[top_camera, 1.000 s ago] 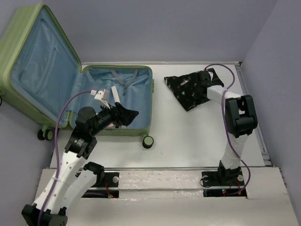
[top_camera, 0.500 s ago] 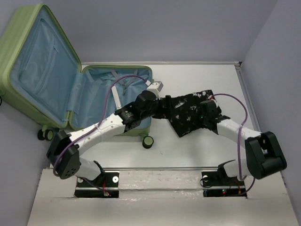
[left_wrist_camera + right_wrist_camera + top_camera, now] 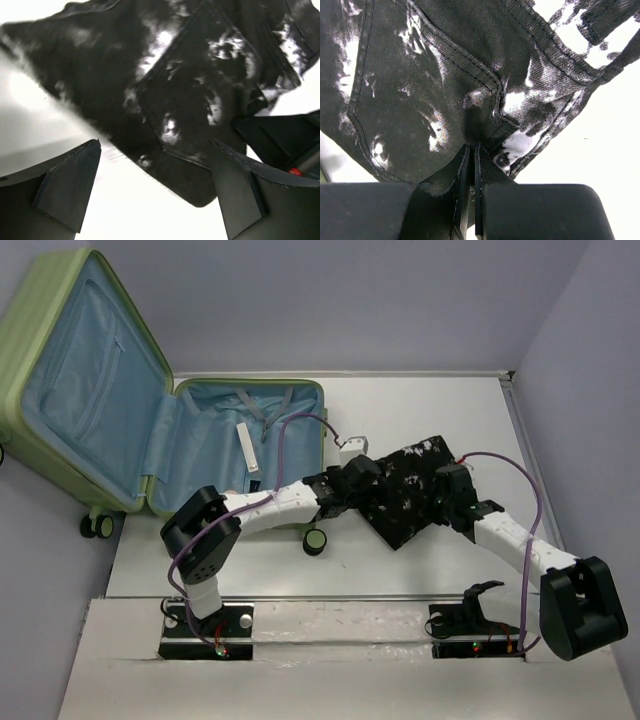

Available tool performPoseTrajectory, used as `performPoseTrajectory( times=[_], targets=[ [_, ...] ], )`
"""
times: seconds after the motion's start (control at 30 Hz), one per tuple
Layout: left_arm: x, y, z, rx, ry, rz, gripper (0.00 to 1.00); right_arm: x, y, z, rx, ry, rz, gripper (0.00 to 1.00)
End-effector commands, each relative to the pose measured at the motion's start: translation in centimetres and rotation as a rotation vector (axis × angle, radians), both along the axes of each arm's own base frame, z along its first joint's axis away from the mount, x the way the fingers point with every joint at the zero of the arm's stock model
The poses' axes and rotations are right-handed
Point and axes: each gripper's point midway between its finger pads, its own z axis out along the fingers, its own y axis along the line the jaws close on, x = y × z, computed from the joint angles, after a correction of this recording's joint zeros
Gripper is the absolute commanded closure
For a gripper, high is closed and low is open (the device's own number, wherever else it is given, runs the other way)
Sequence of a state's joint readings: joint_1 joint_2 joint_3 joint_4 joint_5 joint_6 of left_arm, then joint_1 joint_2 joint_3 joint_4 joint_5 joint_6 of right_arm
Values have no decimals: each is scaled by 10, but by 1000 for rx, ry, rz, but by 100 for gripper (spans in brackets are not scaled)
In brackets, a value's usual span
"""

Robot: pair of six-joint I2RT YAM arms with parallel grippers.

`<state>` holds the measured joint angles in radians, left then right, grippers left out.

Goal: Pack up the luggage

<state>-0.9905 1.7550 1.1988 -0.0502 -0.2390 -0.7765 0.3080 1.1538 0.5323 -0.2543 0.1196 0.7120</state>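
Step in hand, I'd say: grabbing the black white-patterned garment (image 3: 405,485) mid-table (image 3: 420,570) to get it into the luggage (image 3: 25,340). R gripper (image 3: 472,147) is pinched shut on its near edge; L gripper (image 3: 155,146) is spread fully wide at its left side, holding nothing. Next, prob: L closes on cloth, both lift & carry left. Luggage lies open far left, lid up against wall, white strip (image 3: 248,450) inside. In the way: its green side rim + wheel (image 3: 315,539), so the lift must clear them

Left arm (image 3: 270,505) stretches rightward, left gripper (image 3: 154,145) spread wide — right arm (image 3: 510,535) reaches leftward, right gripper (image 3: 470,160) pinched tight.
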Motion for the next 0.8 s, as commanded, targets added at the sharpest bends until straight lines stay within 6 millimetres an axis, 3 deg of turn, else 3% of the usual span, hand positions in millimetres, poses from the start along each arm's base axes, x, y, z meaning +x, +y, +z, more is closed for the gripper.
performPoseTrajectory(
  times=[0.0, 0.1, 0.3, 0.57, 0.6, 0.63, 0.7, 0.73, 0.77],
  targets=[
    [-3, 19, 2, -49, -27, 218, 1, -3, -14, -2, -53, 26, -30, 93],
    [-7, 24, -12, -71, 8, 263, 1, 1, -12, 4, -48, 6, -25, 93],
    [2, 12, -43, -40, 56, 317, 2, 1, -11, 13, -39, -27, -5, 93],
    [20, -1, -83, -52, 113, 371, 19, -6, -6, 16, -16, -49, 32, 92],
    [22, -2, -85, -58, 109, 377, 23, -7, -5, 16, -11, -49, 39, 91],
    [23, -1, -86, -61, 104, 382, 45, -7, -4, 18, -6, -53, 46, 89],
    [30, 4, -82, -72, 79, 396, 64, -8, 1, 22, 15, -63, 68, 79],
    [34, 7, -79, -73, 64, 401, 77, -7, 2, 25, 17, -71, 75, 59],
    [43, 11, -68, -78, 38, 417, 83, -5, 3, 30, 16, -82, 90, 50]
  ],
)
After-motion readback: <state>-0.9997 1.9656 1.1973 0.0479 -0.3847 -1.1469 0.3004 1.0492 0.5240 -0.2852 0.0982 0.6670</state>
